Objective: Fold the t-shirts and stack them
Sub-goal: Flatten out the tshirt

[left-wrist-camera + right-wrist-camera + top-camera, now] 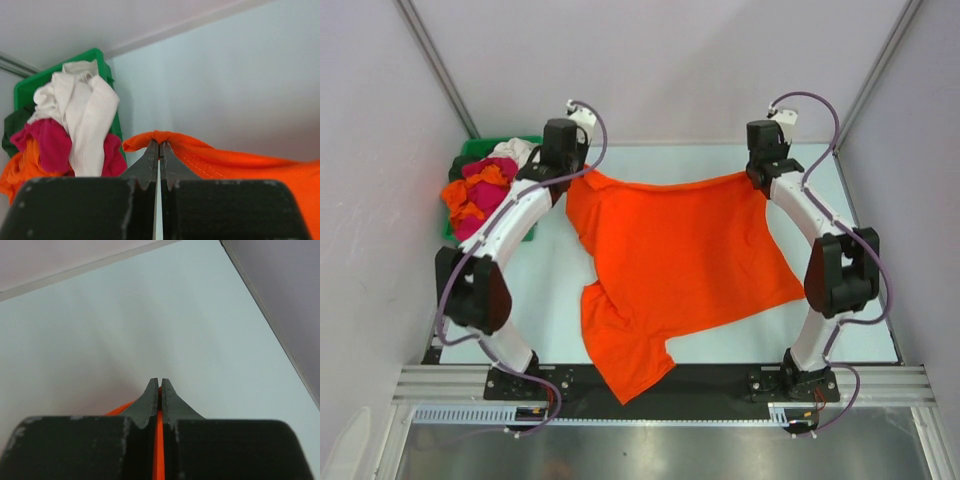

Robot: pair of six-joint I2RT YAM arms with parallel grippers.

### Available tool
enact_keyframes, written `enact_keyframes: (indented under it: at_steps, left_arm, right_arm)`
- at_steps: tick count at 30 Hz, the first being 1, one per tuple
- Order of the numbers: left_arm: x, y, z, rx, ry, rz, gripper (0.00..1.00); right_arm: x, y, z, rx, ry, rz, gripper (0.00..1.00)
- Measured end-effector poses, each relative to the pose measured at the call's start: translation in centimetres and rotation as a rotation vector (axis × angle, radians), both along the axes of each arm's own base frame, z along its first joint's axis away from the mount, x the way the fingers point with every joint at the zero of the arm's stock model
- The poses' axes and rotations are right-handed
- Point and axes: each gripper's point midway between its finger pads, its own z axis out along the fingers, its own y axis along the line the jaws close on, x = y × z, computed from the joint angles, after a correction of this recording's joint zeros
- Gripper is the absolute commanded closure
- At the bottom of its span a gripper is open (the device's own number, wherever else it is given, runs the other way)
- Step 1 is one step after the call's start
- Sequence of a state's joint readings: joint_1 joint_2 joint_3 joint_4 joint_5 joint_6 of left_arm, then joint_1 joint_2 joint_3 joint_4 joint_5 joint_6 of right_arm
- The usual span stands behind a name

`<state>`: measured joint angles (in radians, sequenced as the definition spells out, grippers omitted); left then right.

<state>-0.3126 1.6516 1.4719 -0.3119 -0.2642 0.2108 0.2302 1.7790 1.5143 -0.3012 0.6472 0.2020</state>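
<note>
Far along the bench (552,296), we find left claw (159,144) and right claw (160,381) each clamped on the orange t-shirt (680,260), stretched crosswise between them, body trailing nearward.

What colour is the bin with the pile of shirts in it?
The bin is green, clearest in the left wrist view.

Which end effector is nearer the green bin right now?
Left. The left end effector pinches the orange t-shirt at its far corner, just beside the green bin. The right end effector grips the opposite far corner, on the other side of the shirt.
</note>
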Motion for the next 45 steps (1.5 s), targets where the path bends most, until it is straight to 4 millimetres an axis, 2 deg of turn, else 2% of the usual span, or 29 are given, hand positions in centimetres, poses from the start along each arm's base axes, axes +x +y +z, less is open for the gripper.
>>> enact_keyframes:
  at_steps: [4, 7, 11, 15, 24, 29, 36, 38, 39, 40, 41, 42, 43, 44, 45]
  left_arm:
    - [4.6, 0.0, 0.8, -0.003, -0.043, 0.042, 1.0]
    - [8.3, -0.3, 0.6, -0.005, -0.067, 0.066, 1.0]
    - [11.9, -1.2, -0.4, -0.011, -0.078, 0.079, 1.0]
    - [14.6, -1.8, -1.6, -0.008, -0.081, 0.087, 1.0]
    - [17.3, -2.3, -5.0, 0.008, -0.065, 0.099, 0.99]
    - [18.3, -2.6, -6.7, 0.018, -0.059, 0.094, 0.95]
    - [19.3, -2.9, -7.9, 0.047, -0.075, 0.083, 0.89]
    - [19.6, -3.1, -7.9, 0.048, -0.088, 0.083, 0.83]
    - [19.7, -3.1, -7.9, 0.051, -0.092, 0.081, 0.77]
    - [19.8, -3.1, -7.8, 0.054, -0.1, 0.083, 0.56]
    - [19.9, -3.2, -7.8, 0.059, -0.106, 0.082, 0.46]
    - [20.1, -3.1, -7.8, 0.066, -0.112, 0.082, 0.35]
    - [20.2, -3.0, -7.6, 0.07, -0.121, 0.084, 0.07]
    - [20.4, -3.0, -7.5, 0.072, -0.131, 0.087, 0.01]
    - [20.5, -2.9, -7.3, 0.078, -0.139, 0.088, 0.0]
  right_arm:
    - [2.8, -1.5, -1.6, 0.023, 0.012, -0.038, 1.0]
    - [5.1, -2.4, -2.6, 0.041, 0.012, -0.061, 1.0]
    - [7.1, -3.3, -4.3, 0.053, 0.026, -0.076, 1.0]
    - [8.8, -4.0, -6.1, 0.069, 0.043, -0.087, 1.0]
    - [11.0, -6.2, -10.9, 0.105, 0.099, -0.117, 1.0]
    - [12.1, -6.5, -12.8, 0.116, 0.118, -0.119, 1.0]
    - [13.5, -6.3, -13.7, 0.122, 0.113, -0.112, 1.0]
    - [13.8, -6.4, -13.9, 0.122, 0.11, -0.112, 1.0]
    - [13.9, -6.4, -14.0, 0.123, 0.108, -0.112, 1.0]
    - [13.9, -6.3, -14.1, 0.123, 0.11, -0.11, 0.98]
    - [14.0, -6.3, -14.2, 0.124, 0.111, -0.109, 0.91]
    - [14.1, -6.3, -14.3, 0.125, 0.111, -0.106, 0.74]
    - [14.1, -6.3, -14.3, 0.126, 0.112, -0.104, 0.66]
    - [14.1, -6.3, -14.4, 0.128, 0.113, -0.102, 0.58]
    - [14.2, -6.3, -14.3, 0.128, 0.112, -0.1, 0.42]
